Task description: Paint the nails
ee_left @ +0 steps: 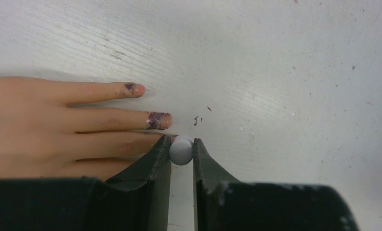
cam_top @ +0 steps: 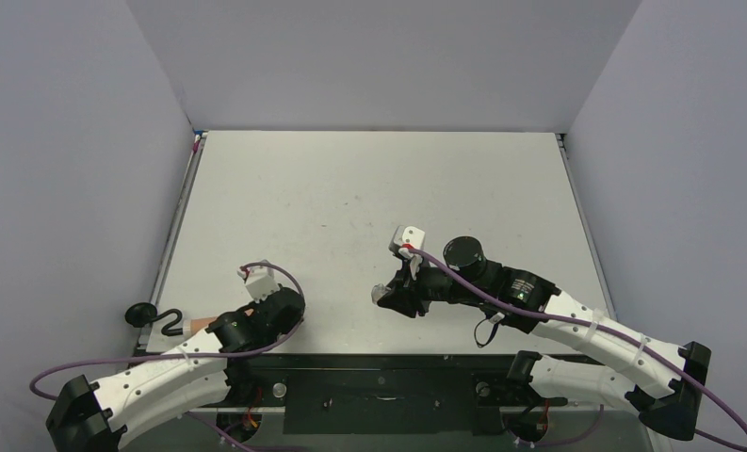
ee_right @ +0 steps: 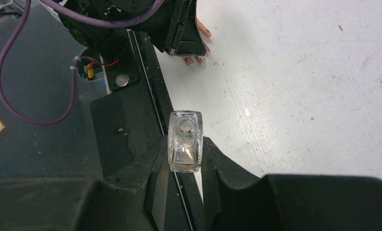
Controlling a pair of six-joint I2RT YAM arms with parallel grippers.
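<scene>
In the left wrist view a peach fake hand lies flat on the table, its fingers pointing right. Two nails show, smeared dark purple: one on the upper finger and one on the finger below it. My left gripper is shut on a small white round cap, right at the tip of the third finger, whose nail is hidden behind my left finger. My right gripper is shut on a small clear glass bottle with its neck open, held above the table's near edge.
From above, the fake hand pokes out beside the left wrist at the near left of the white table. A black hook-shaped thing sits at the table's left edge. Grey walls close in three sides.
</scene>
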